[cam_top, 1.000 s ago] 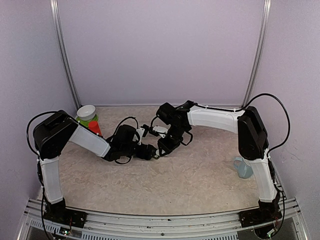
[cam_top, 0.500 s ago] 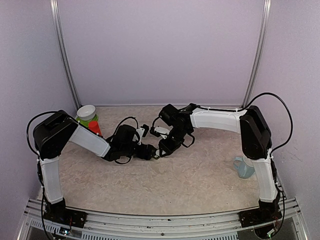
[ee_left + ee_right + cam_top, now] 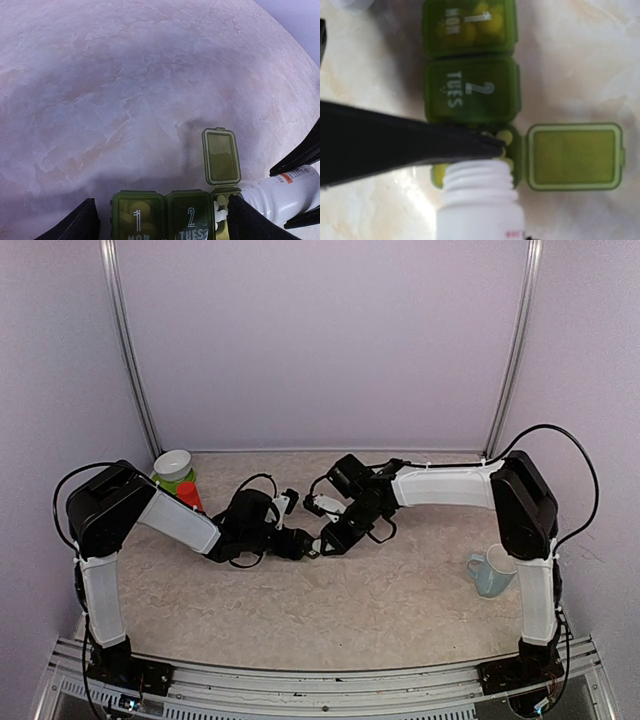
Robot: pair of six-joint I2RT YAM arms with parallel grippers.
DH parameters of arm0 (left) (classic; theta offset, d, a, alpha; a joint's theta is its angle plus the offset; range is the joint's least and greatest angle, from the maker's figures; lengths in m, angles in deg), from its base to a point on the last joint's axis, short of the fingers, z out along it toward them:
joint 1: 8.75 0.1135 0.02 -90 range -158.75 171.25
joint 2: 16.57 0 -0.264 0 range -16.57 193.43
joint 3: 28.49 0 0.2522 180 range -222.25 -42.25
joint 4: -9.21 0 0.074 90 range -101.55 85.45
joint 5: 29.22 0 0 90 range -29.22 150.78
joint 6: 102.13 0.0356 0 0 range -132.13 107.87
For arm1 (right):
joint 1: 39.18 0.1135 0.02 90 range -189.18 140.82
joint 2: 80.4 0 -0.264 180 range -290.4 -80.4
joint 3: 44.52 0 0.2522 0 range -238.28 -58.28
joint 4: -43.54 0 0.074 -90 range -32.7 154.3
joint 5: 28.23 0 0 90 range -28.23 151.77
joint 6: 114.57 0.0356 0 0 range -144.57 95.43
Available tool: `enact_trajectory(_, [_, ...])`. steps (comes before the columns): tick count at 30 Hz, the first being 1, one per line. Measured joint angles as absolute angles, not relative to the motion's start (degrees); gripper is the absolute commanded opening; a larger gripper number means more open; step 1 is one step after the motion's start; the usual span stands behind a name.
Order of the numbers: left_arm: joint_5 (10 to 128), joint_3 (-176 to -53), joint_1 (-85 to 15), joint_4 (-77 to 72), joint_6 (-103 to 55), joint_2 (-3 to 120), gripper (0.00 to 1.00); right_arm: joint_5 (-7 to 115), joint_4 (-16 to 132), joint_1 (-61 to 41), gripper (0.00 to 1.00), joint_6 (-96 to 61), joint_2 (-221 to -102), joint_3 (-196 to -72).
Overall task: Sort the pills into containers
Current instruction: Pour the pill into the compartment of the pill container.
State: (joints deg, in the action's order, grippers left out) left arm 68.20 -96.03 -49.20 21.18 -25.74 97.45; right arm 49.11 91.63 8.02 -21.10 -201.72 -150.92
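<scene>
The containers [image 3: 165, 212] are a dark green strip with its MON and TUES lids shut and the third lid [image 3: 221, 156] flipped open. Yellow pills show through the MON lid, and pale pills [image 3: 220, 210] lie in the open compartment. My left gripper [image 3: 162, 212] is open and straddles the strip. Its right finger [image 3: 395, 142] lies across the open compartment, and a gap shows at the left finger [image 3: 80, 222]. My right gripper [image 3: 335, 537] is shut on a white pill bottle [image 3: 480, 200], tipped with its mouth at the open compartment. Both grippers meet mid-table.
A white bowl [image 3: 173, 462] on something green and an orange-red object [image 3: 189, 495] stand at the back left, beside my left arm. A pale blue mug [image 3: 490, 573] sits at the right, close to my right arm's upright link.
My right arm's elbow and forearm have swung a little to the right, uncovering more of the mug. The bottle stays at the strip. My left arm has not moved.
</scene>
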Motion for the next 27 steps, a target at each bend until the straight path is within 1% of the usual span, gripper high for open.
enact_trajectory(27, [70.2,-95.5,-48.4,23.5,-27.2,97.5,0.86,49.4,68.7,8.0,0.12,-21.8,-195.5,-133.7])
